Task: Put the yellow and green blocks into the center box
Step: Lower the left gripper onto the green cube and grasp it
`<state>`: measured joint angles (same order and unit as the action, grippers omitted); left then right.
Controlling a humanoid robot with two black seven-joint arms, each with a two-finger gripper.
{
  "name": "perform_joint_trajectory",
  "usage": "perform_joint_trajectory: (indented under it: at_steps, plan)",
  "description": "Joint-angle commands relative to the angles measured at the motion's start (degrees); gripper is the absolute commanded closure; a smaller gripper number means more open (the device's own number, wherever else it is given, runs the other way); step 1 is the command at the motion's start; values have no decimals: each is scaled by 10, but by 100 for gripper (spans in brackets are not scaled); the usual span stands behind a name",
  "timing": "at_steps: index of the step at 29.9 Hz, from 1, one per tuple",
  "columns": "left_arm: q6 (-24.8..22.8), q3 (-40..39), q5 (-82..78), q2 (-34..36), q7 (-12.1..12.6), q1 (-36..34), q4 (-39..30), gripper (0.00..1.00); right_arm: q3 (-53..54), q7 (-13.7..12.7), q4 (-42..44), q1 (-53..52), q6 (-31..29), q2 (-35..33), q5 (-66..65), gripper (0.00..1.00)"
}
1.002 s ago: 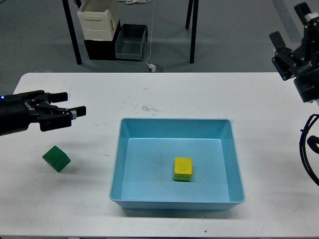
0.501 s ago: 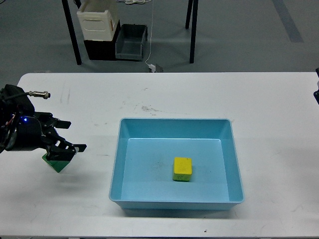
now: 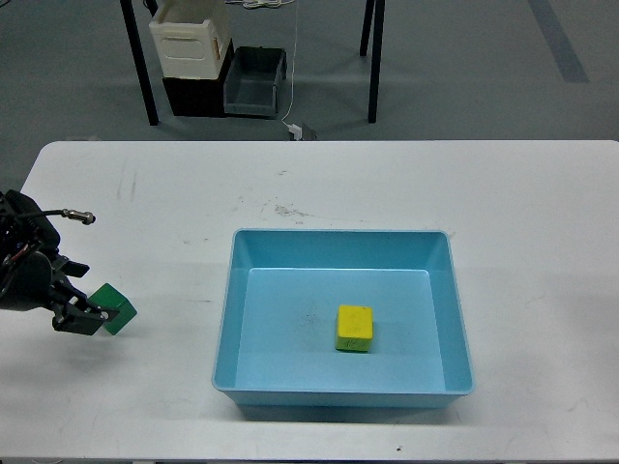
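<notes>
Landmark: the light blue rectangular plastic box (image 3: 343, 401) sits mid-table on the white tabletop (image 3: 387, 184); every place below is given from it.
Yellow block: the small yellow cube (image 3: 355, 328) rests on the box floor, slightly toward the near wall, touching no side. That half of the task looks done.
Green block: the small green cube (image 3: 118, 309) lies on the tabletop well to the left of the box, outside it, turned corner-on.
Left gripper: the black two-finger left gripper (image 3: 85, 314) is low at the cube's left side, touching or nearly so. Its fingers are dark and bunched; whether they are spread or pinching the cube cannot be told.
Why there: it appears placed to take the cube for carrying rightward over the box wall.
Right gripper: out of sight.
</notes>
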<state>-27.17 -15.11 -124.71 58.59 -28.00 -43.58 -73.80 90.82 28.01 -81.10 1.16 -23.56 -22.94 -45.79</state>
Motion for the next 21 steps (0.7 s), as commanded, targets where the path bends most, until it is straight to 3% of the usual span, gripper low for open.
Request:
perform_joint_trajectory:
  at_steps: [1,21]
  plan:
    - [2,16,2,-6,0,0,21,0,0,0,0,4,0,0,0,0]
    - [1,26,25,-24,0,-11,22,0,1,0,1,9,1,1,0,0]
